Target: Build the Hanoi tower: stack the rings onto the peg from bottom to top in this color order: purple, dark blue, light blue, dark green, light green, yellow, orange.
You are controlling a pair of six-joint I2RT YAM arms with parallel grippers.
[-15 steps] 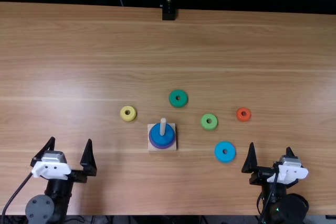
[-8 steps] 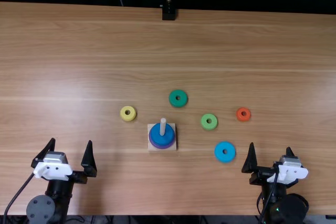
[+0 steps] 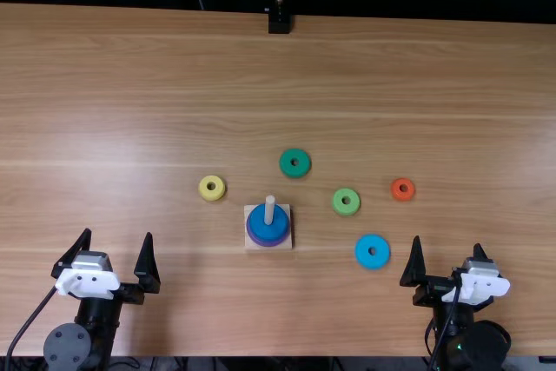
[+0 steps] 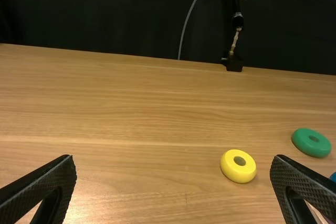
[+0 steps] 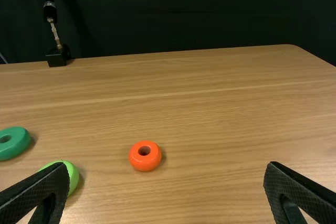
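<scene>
Both the left gripper point(image 3: 117, 234) and the right gripper point(image 3: 447, 242) are held low by the near edge of the table point(image 3: 174, 84), pointed at its far side. On each one, the two fingers are spread wide apart. The light blue ring point(image 3: 363, 258) is seen just to the left of the right gripper's tips. The orange ring point(image 3: 396, 194) and the light green ring point(image 3: 339, 206) are found farther out, to the left of that gripper too. The yellow ring point(image 3: 205, 192) is seen farther out and to the right of the left gripper. Between the grippers, the peg point(image 3: 269, 209) is circled by the dark blue ring point(image 3: 276, 234), laid on the purple ring point(image 3: 268, 245). The dark green ring point(image 3: 287, 167) is found past the peg.
</scene>
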